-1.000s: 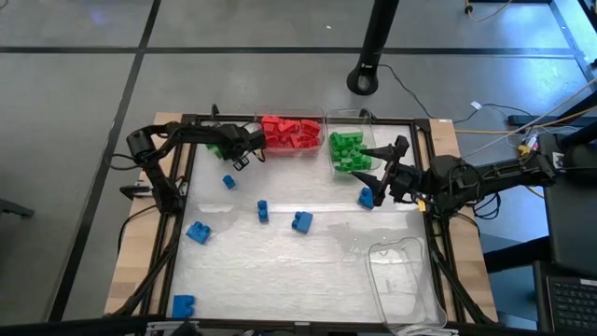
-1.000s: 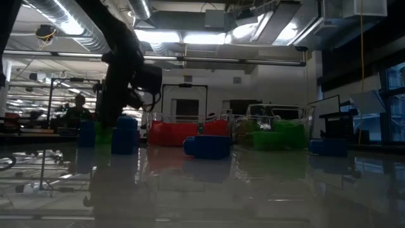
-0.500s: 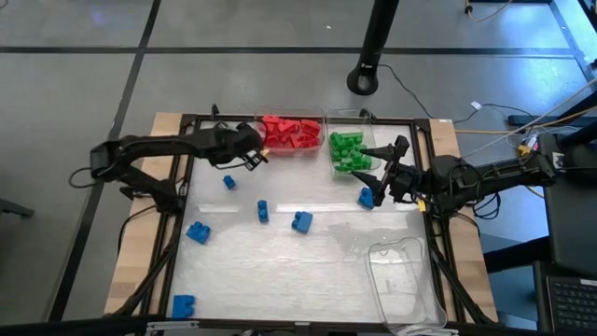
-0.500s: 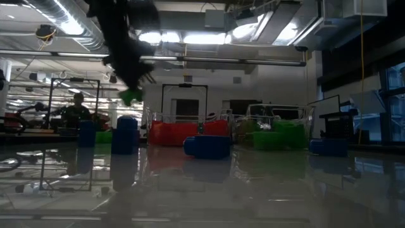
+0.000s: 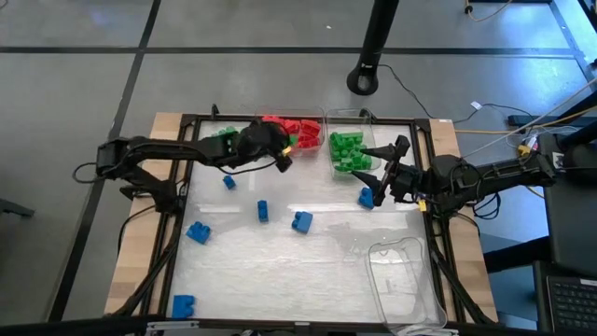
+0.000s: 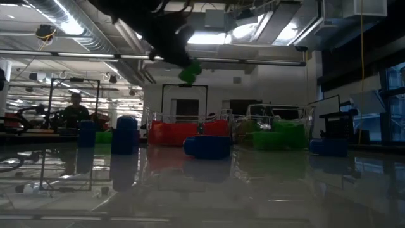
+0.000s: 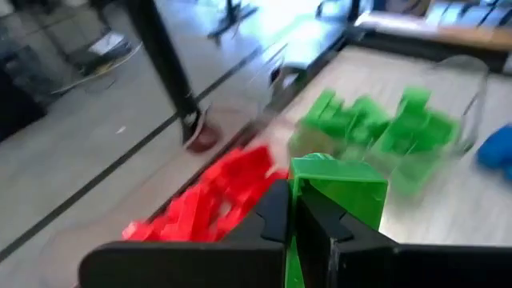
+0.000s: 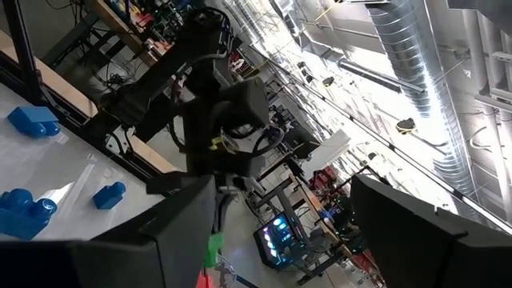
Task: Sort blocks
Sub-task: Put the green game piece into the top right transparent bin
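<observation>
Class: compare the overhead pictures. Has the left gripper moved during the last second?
Yes. Holding a green block, the left gripper has travelled from beside the red bin's left end across it, toward the green bin.

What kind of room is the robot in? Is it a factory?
More likely a robotics lab or workshop. Bare metal ducts run along the ceiling, benches crowded with equipment fill the room, and another robot arm stands nearby. A person is at a far bench.

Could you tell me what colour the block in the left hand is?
Green; the block shows best in the left wrist view.
</observation>
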Motion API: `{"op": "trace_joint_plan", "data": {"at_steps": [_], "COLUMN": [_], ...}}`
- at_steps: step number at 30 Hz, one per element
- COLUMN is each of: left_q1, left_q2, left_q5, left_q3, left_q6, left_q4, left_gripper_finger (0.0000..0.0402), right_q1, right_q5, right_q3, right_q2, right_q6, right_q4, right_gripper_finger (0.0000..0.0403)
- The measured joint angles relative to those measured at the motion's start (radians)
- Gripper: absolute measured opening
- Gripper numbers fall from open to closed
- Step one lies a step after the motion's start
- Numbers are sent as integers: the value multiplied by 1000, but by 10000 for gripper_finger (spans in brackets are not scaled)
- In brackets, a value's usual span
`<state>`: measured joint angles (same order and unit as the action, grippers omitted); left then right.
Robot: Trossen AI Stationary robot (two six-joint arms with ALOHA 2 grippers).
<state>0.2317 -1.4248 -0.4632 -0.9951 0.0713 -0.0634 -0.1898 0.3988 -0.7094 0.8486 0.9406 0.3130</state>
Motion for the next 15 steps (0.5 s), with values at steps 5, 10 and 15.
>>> {"op": "trace_joint_plan", "data": {"at_steps": [5,10,15], "left_q1": [13,19,17], "left_q2": [-90,-223,-370], "left_q5": [135,175,208], "left_q3": [-4,-115,-270], "left_q6": [-25,-40,-81], "left_q4": [232,276,277], "left_gripper_finger": [2,1,1], "right_q1": [0,0,0], "right_q5": [0,0,0], "right_q3": [0,0,0], "right_q2": [0,0,0], "right_q6": [9,10,11], "right_q4": [4,5,3], "right_gripper_finger": [289,289,289]}}
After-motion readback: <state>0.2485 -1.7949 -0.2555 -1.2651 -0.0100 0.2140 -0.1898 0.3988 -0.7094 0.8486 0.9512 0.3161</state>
